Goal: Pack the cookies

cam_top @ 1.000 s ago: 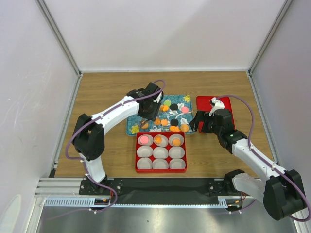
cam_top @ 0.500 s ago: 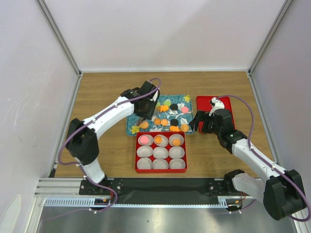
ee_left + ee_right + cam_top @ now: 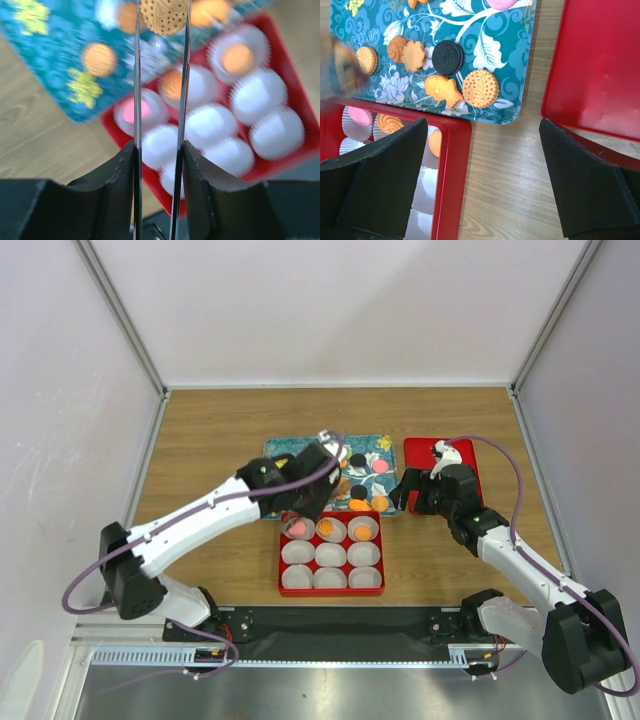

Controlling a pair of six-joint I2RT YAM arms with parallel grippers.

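Note:
My left gripper (image 3: 318,502) is shut on a round tan cookie (image 3: 163,19), held between its thin fingertips (image 3: 162,7) above the back edge of the red box (image 3: 330,592). The box holds nine white paper cups. Its back row has a pink cookie (image 3: 297,528) and two orange cookies (image 3: 326,528), (image 3: 362,531). Several more cookies, such as a black one (image 3: 447,57) and a round tan one (image 3: 480,88), lie on the teal tray (image 3: 365,450). My right gripper (image 3: 415,490) is open and empty over bare wood (image 3: 482,150).
The red lid (image 3: 445,472) lies flat right of the tray, under my right wrist; it also shows in the right wrist view (image 3: 600,65). White walls enclose the wooden table on three sides. The box (image 3: 457,165) touches the tray's near edge.
My left arm has swung from the tray's left part toward the near side, carrying the cookie over the box's back row. The right arm has not moved.

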